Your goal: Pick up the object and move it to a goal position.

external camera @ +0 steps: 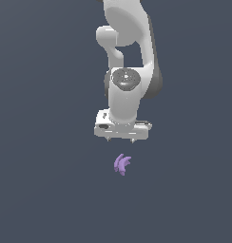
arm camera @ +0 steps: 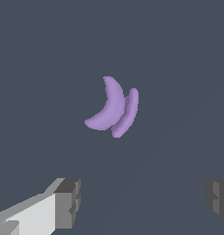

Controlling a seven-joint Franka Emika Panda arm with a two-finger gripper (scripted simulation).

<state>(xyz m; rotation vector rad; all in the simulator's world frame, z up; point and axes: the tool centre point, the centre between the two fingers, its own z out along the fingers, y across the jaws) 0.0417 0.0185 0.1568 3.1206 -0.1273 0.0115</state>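
Note:
The object [external camera: 121,164] is a small light-purple claw-like piece with curved prongs, lying on the dark grey floor. My white gripper [external camera: 121,140] hangs above it, a little toward the back, with its fingers pointing down. The jaws stand wide apart and hold nothing. In the wrist view the object [arm camera: 114,108] shows as overlapping purple crescents, apart from the gripper [arm camera: 141,202], whose grey fingertips [arm camera: 68,202] appear at both sides of the picture.
The white arm [external camera: 130,57] rises behind the gripper. The floor [external camera: 42,190] is plain dark grey all around, with nothing else on it in view.

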